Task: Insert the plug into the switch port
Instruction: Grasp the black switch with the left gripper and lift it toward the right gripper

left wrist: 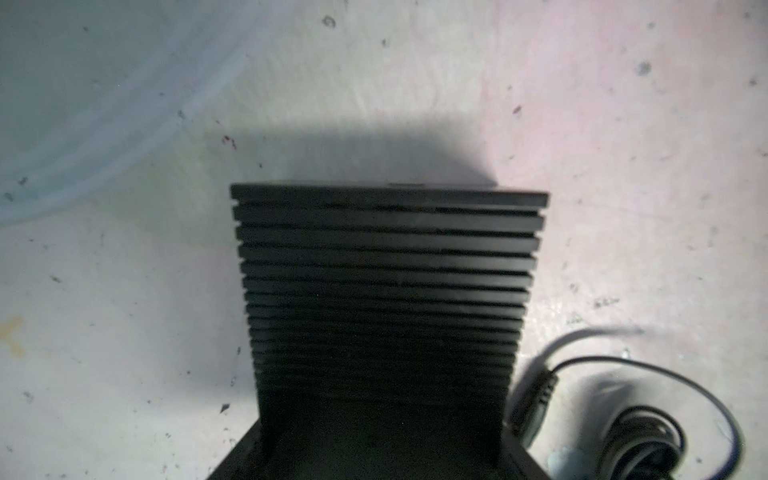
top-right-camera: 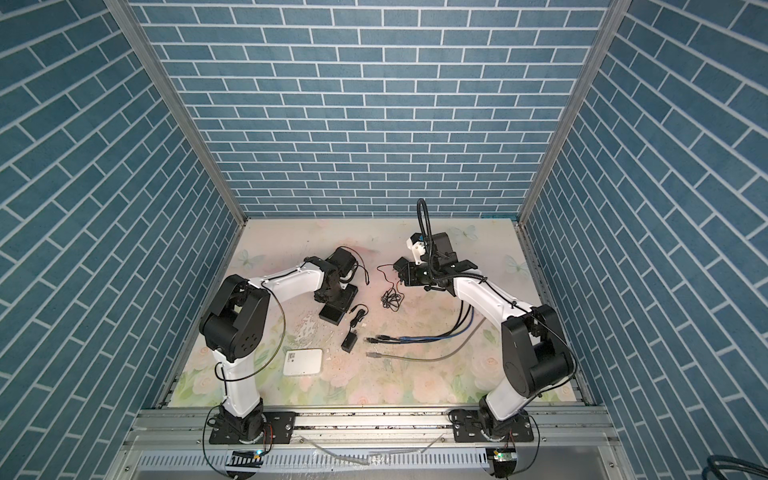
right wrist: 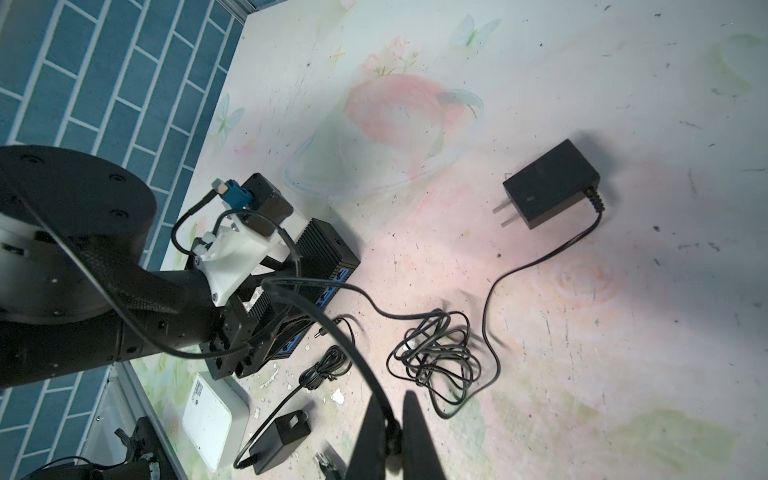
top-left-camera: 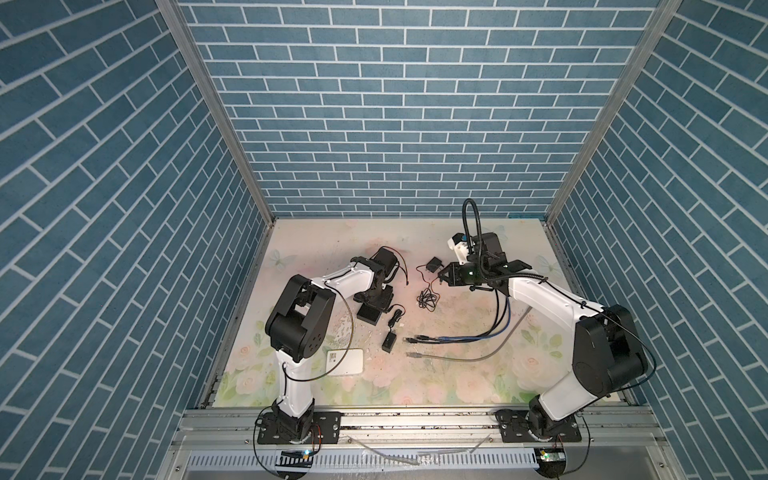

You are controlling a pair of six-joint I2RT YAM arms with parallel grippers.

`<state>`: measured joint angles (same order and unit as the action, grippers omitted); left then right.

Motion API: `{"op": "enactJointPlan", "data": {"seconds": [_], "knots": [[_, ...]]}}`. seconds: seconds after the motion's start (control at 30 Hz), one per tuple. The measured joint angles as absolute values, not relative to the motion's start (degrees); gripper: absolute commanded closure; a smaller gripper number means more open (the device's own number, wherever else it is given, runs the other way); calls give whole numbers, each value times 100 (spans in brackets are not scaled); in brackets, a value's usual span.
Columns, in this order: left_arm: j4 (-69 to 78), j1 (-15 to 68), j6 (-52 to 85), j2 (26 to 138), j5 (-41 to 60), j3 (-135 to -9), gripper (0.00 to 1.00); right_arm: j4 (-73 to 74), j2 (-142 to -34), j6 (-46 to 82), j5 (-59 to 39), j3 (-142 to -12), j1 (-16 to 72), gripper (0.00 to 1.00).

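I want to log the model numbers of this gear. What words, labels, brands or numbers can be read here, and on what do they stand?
No text reads clearly enough to quote.
white box: its sticker carries print, too small in both top views and blurred in the right wrist view.
switch: no legible marking.
power adapter: no legible marking.

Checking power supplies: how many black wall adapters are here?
2: one adapter by the right gripper at the back, another near the white box. None looks hidden.
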<state>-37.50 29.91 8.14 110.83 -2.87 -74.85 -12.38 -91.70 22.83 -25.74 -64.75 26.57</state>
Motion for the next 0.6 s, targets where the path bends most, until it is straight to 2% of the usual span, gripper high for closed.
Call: {"op": "enactJointPlan", "data": {"seconds": [0.2,0.4,0.6], "knots": [[-2961,2991,816,10049,-156,-6689,70,-897,-9196,2652,-2696,-6475,2646,100],[-1778,3033,676,8630,510,-6036,72,-611,-9196,2882,-2766,-6475,2624,100],[-952,3306,290,7975,1162,-5408,72,-399,-9196,3068,-2808,-6475,2576,100]]}}
